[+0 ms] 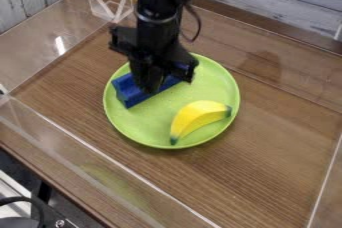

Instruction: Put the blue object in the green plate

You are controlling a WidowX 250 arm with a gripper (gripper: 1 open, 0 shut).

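The blue object (127, 93), a dark-blue block, lies inside the green plate (218, 84) on its left side. The black gripper (154, 83) hangs from above over the plate's middle, directly over the block and hiding part of it. Its fingers are pressed together and hold nothing. I cannot tell whether the fingertips touch the block.
A yellow banana (198, 118) lies in the plate's right front part. The plate sits on a brown wooden tabletop (267, 162) enclosed by low clear plastic walls (40, 122). A white slatted wall runs along the back.
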